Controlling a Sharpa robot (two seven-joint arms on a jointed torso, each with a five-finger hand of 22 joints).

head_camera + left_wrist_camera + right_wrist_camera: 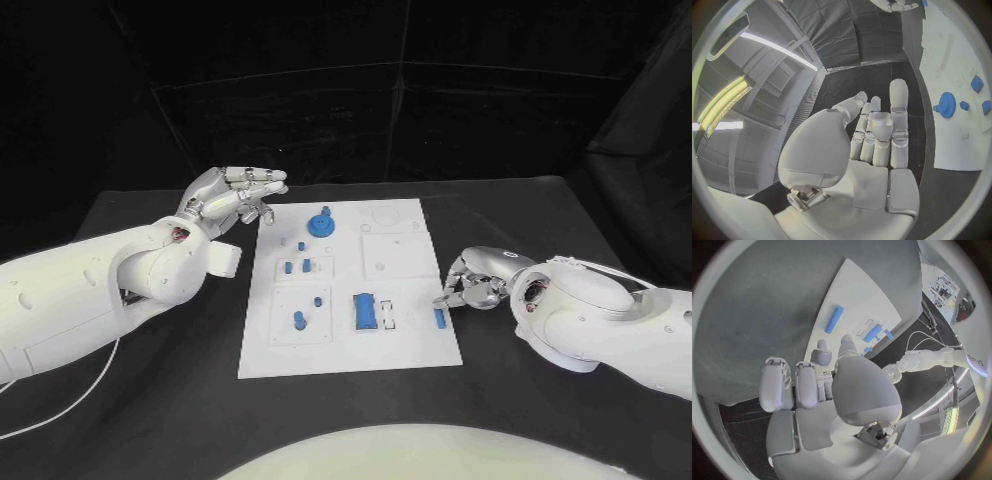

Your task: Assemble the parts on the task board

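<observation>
Going from left to right, our left hand (231, 195) hovers off the board's upper left corner, at about ten o'clock from its middle. Its fingers (898, 107) are close together and hold nothing; we judge it is parked there to stay out of the way.

The white board (411, 335) lies in the middle of the black table (144, 400). A blue gear (322, 223) sits near its twelve o'clock edge. Below it, small blue pegs (306, 265) stand in the left-hand plates, another peg (299, 320) at about seven o'clock, and a larger blue block (369, 311) just right of that. These look seated already, so we judge the job is well along.

At about four o'clock a blue bar (438, 318) lies flat near the right edge of the board, seemingly not yet fitted. Our right hand (473, 285) hovers just beside it, fingers (786, 385) curled loosely toward the board. In the right wrist view the bar lies clear of the fingertips, so we take the hand to hold nothing, probably poised to pick the bar up.
</observation>
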